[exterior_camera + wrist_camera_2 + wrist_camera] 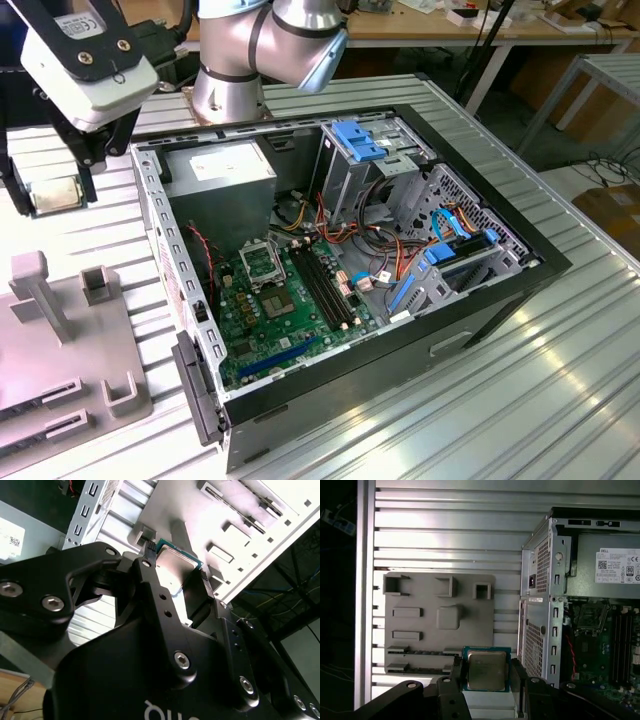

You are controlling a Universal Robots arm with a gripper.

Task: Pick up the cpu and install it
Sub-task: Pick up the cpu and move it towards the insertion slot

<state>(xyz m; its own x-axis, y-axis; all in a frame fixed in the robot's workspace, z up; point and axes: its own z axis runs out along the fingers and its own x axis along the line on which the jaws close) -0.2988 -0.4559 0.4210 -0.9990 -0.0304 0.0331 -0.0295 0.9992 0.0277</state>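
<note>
On the exterior view's left, just outside the open computer case [150,230], the pincer [55,188] holds the cpu [55,197]. The pincer is closed narrowly on it. In the first wrist view the two black fingers [456,676] press on two opposite edges of the small square chip [486,669], and its silver-grey top with the greenish rim faces the camera. The second wrist view shows the same grip from closer, with the cpu [176,560] between the fingertips.

Under the chip lies the ribbed metal desk [500,400]. On it is a grey holder plate [420,595] with several raised blocks and slots. In the first wrist view the cpu appears over one edge of this plate; I cannot tell if it touches the plate.

Inside the case, the green motherboard [260,325] carries the square black socket [262,265] with its metal frame. The long black memory slots [325,290] are beside it, and the grey power-supply box [220,170] is near the arm's base. The cpu is well apart from the socket, with the case wall between them.
</note>
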